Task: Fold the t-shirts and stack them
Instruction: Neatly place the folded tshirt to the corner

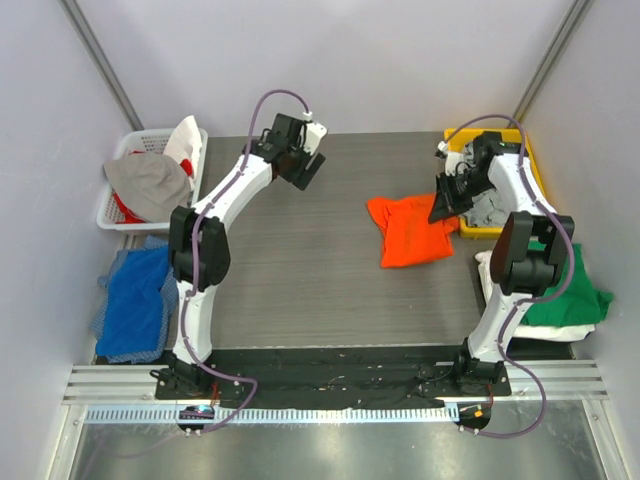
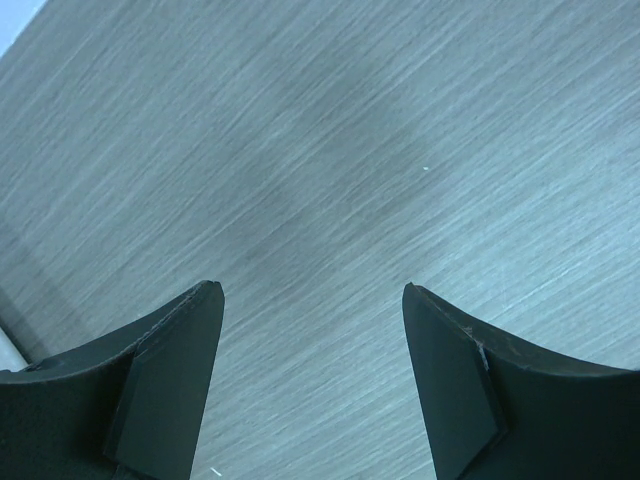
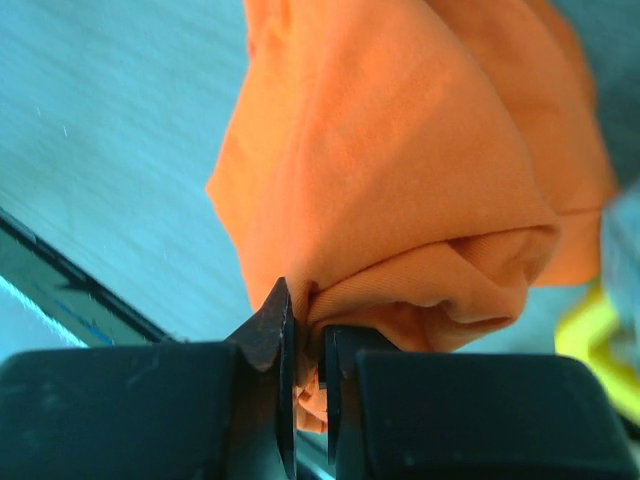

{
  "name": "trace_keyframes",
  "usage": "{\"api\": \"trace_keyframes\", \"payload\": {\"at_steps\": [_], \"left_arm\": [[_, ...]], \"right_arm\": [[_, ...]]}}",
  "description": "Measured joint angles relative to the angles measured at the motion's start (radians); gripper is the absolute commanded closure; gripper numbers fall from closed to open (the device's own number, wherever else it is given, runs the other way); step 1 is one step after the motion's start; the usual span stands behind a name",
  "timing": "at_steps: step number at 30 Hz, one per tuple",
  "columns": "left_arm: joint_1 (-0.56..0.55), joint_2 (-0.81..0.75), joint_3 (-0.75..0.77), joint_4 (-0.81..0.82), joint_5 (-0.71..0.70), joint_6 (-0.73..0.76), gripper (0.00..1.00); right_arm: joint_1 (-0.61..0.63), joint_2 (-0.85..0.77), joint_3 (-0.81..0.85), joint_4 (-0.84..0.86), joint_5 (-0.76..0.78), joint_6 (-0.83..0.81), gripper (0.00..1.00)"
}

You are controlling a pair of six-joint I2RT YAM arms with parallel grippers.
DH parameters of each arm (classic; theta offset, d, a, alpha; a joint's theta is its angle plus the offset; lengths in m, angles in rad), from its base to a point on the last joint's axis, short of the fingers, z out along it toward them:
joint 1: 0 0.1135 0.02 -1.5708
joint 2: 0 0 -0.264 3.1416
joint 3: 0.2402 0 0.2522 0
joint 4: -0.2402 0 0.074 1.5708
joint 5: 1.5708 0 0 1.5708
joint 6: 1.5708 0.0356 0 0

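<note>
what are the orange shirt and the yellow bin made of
The orange shirt: soft matte knit cloth, probably cotton; it bunches and creases where the right gripper pinches it. The yellow bin: likely rigid moulded plastic, judging by its smooth bright rim.

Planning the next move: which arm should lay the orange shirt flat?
Right. The right pincer is shut on a bunch of the orange t-shirt; the left pincer hangs open over bare table, apart from it.

No legible text, label, brand, number or sign anywhere in view.
</note>
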Motion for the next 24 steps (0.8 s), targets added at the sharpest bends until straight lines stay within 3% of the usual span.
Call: {"api": "trace_keyframes", "payload": {"at_steps": [17, 24], "left_arm": [[0.000, -0.035, -0.039, -0.013, 0.000, 0.000, 0.23], [0.000, -0.035, -0.039, -0.016, 0.008, 0.000, 0.23]], "right_arm": [[-0.042, -0.083, -0.095, -0.177, 0.056, -0.102, 0.99], [-0.180, -0.167, -0.087, -0.204, 0.146, -0.145, 0.99]]}}
